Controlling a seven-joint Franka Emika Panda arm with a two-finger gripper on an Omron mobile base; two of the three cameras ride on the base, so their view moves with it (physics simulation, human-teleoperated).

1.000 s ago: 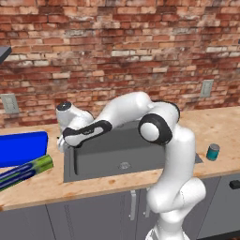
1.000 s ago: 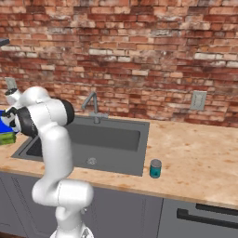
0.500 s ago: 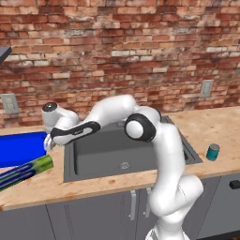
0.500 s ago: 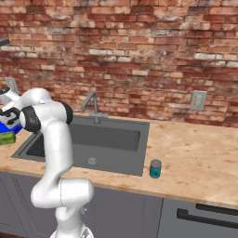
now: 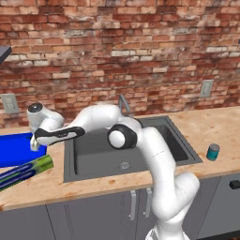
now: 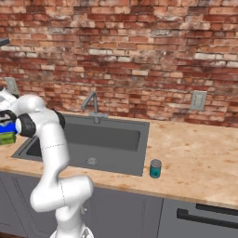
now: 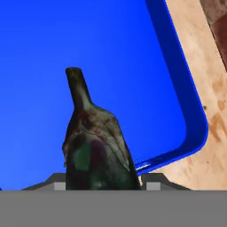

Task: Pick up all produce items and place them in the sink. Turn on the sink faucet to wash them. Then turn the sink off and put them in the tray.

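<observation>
The produce item (image 7: 95, 146), a near-black teardrop-shaped piece with a thin stem end, sits between the fingers of my gripper (image 7: 106, 184), which is shut on it. Behind it in the hand view lies the floor of the bright blue tray (image 7: 88, 48), with its rounded corner at the lower right. In the left base view the gripper (image 5: 33, 143) hangs over the right end of the tray (image 5: 14, 151), left of the dark grey sink (image 5: 93, 150). The faucet (image 5: 124, 104) stands behind the basin. At the far left of the right base view, a strip of the tray (image 6: 7, 126) shows.
A long green-and-blue striped box (image 5: 26, 171) lies on the wooden counter just in front of the tray. A teal can (image 5: 213, 152) stands on the counter right of the sink. The brick wall runs close behind the counter.
The arm has swung left from the sink's left edge to over the blue tray, carrying the produce item along.
</observation>
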